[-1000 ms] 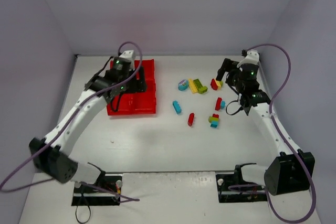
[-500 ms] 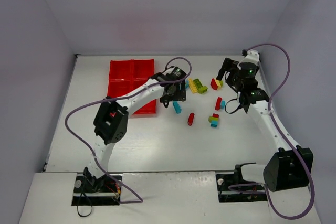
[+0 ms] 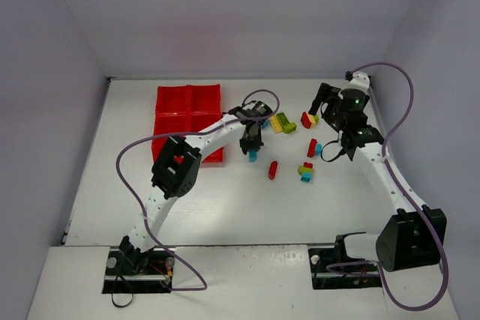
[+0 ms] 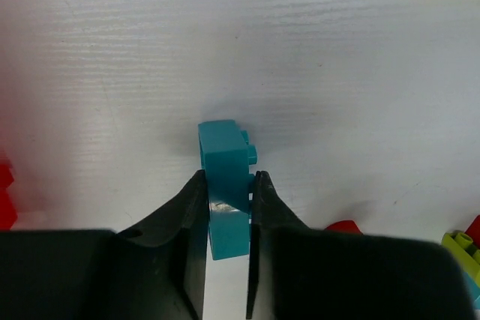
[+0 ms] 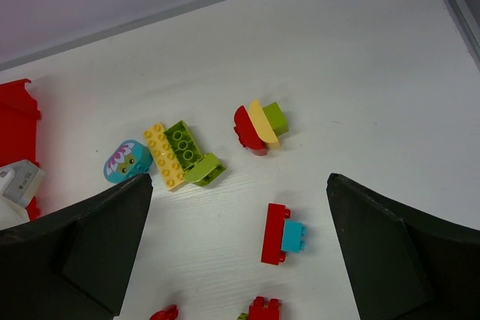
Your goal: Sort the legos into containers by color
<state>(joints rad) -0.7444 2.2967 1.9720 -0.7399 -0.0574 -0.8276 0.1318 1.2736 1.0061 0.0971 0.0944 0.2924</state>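
Observation:
A cyan-blue lego [image 4: 221,148] lies on the white table, and my left gripper [image 4: 227,181] is shut on its two sides. From above, that gripper [image 3: 252,145] is just right of the red tray of containers [image 3: 171,103]. My right gripper [image 5: 240,185] hangs open over loose legos with nothing between its fingers. Below it are a red-yellow-green clump [image 5: 259,127], a yellow and green pair [image 5: 180,155], a cyan piece with a flower face [image 5: 124,161] and a red brick joined to a cyan one [image 5: 281,234].
A lone red brick [image 3: 273,169] and a multicolour stack [image 3: 306,172] lie right of the left gripper. The tray's corner [image 5: 15,110] shows at the left of the right wrist view. Grey walls close in the table at the back and sides.
My left arm has swung from over the tray to the middle of the table and shut on the cyan-blue lego. The right gripper has stayed in place, open.

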